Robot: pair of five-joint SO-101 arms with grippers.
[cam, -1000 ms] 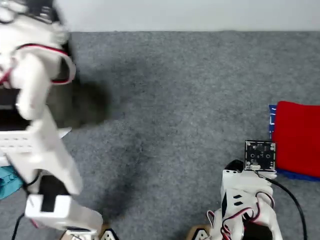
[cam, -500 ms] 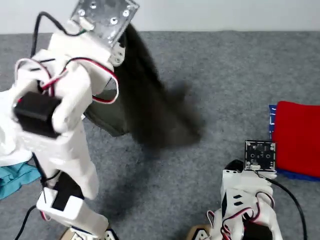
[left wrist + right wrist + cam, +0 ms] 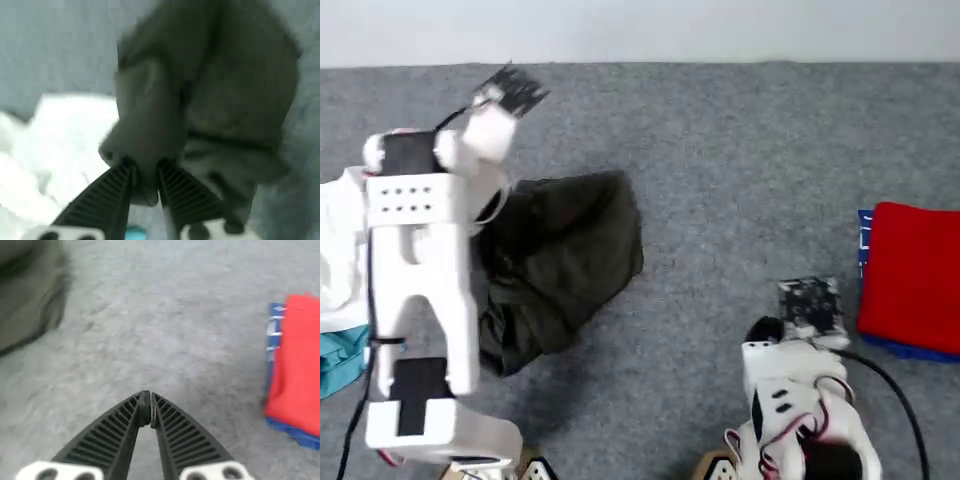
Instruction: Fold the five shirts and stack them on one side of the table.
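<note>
The left claw (image 3: 145, 174) pinches a fold of crumpled dark olive cloth shirt (image 3: 565, 255); gap narrow. The right claw (image 3: 150, 407) is pressed together, empty.

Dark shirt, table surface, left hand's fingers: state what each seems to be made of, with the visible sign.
Dark shirt: soft matte cloth, probably cotton knit; it slumps in limp folds.
Table surface: grey felt or short-pile carpet, it seems; speckled, fuzzy, no shine.
Fingers of the left hand: black rigid plastic, perhaps moulded or printed; ribbed inner faces, dull sheen.
</note>
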